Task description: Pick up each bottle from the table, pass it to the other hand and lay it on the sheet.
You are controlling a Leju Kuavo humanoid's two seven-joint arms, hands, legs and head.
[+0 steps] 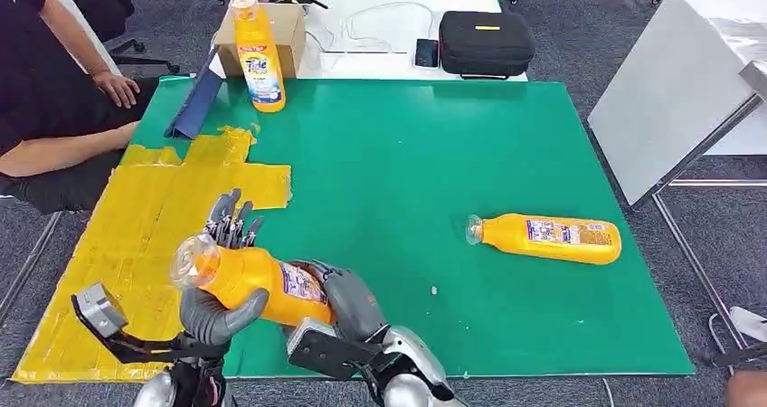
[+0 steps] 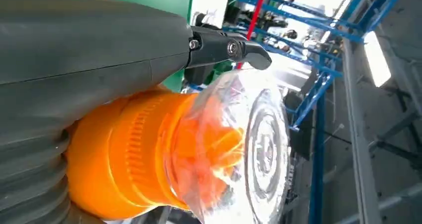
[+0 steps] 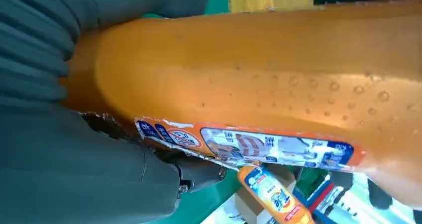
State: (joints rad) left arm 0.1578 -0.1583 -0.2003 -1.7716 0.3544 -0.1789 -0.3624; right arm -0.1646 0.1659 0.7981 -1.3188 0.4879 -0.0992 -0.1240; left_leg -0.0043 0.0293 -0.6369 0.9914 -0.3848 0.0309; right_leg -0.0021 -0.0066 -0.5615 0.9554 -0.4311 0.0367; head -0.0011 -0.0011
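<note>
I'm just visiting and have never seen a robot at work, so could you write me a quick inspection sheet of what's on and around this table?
Surface: green table mat; yellow sheet taped over its left part.
Job's things: one orange detergent bottle held above the near edge by the right hand; a second lying on the green mat to the right; a third standing at the far edge.
Clutter: cardboard box, black case and phone on the white table behind.
Hands: left hand is open around the bottle's neck end; right hand grips its body.
Cables: white cable on the white table.
Surroundings: seated person at the left; grey carpet.
</note>
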